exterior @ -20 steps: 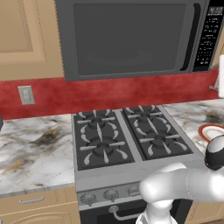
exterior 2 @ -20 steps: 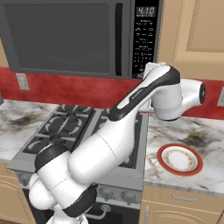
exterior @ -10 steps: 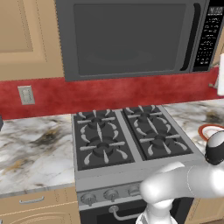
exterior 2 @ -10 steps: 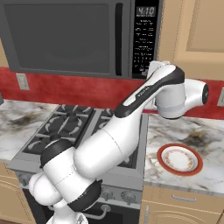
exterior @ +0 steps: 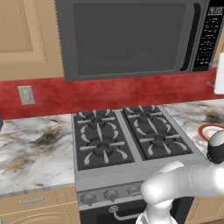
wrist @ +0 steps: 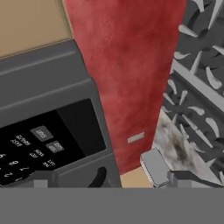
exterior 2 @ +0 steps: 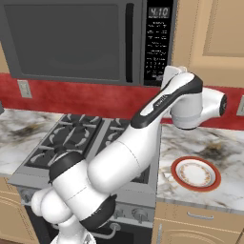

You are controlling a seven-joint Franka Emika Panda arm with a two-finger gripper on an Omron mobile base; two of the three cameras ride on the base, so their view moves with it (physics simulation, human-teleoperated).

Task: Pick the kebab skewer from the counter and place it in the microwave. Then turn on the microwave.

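Microwave [exterior 2: 86, 40] keypad panel [wrist: 41, 146] sits just ahead of the gripper [wrist: 107, 179] in the hand view, its white buttons close to the two dark fingertips [wrist: 41, 180], which stand wide apart with nothing between them. Beyond the panel runs the red backsplash [wrist: 131, 65], then marble counter [wrist: 173, 140] and the stove grates [wrist: 201, 87]. From the right base view the white arm [exterior 2: 157, 109] reaches up beside the keypad's lower right corner, the microwave door shut with its black handle [exterior 2: 128, 43] upright. A red-rimmed white plate [exterior 2: 195, 172] lies on the counter right of the gas stove [exterior: 127, 140]. I cannot find the kebab skewer.
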